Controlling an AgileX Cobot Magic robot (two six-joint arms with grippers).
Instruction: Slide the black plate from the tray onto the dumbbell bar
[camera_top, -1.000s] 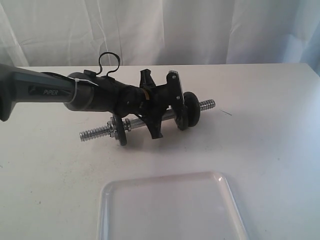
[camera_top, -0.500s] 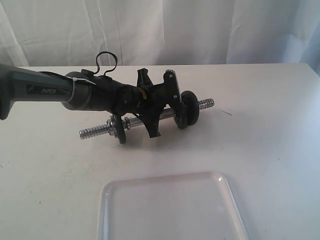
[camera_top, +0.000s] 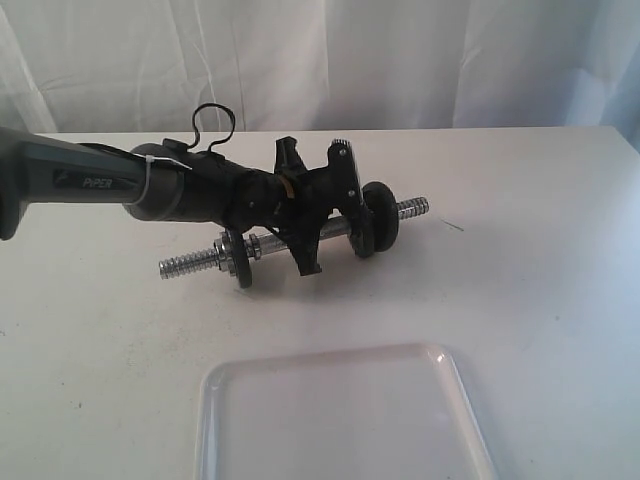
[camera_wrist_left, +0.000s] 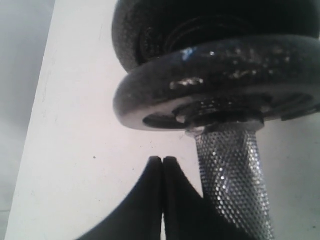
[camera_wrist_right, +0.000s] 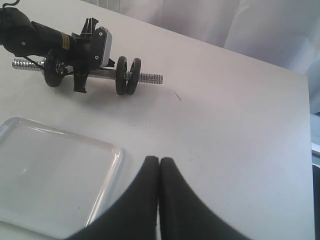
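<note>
The white table (camera_top: 540, 300) carries everything. Near its front edge lies the tray (camera_top: 340, 420), translucent and with no disc on it. The left arm (camera_top: 90, 180) reaches across from the left, over the middle of the dumbbell bar (camera_top: 190, 266), which lies flat on the table well behind the tray.

The black plate (camera_wrist_left: 215, 85) is already threaded on the bar near its right end, standing on edge against a second black disc (camera_top: 387, 215). I cannot tell whether the two touch. A smaller notched disc (camera_top: 241, 262) and a silver nut (camera_top: 258, 247) sit near the bar's other end.

The left gripper (camera_wrist_left: 162, 167) has its fingers pressed together on nothing, just beside the knurled shaft and close under the plate's rim. The right gripper (camera_wrist_right: 159, 167) is likewise closed and empty, held high above the table, well to the right of the tray.

The plate looks like cast metal: probably heavy for its size, rigid, and pebbled enough to give the pads some bite. The raised rim seems the best place to pinch it, or its flat face to push it along the bar.
</note>
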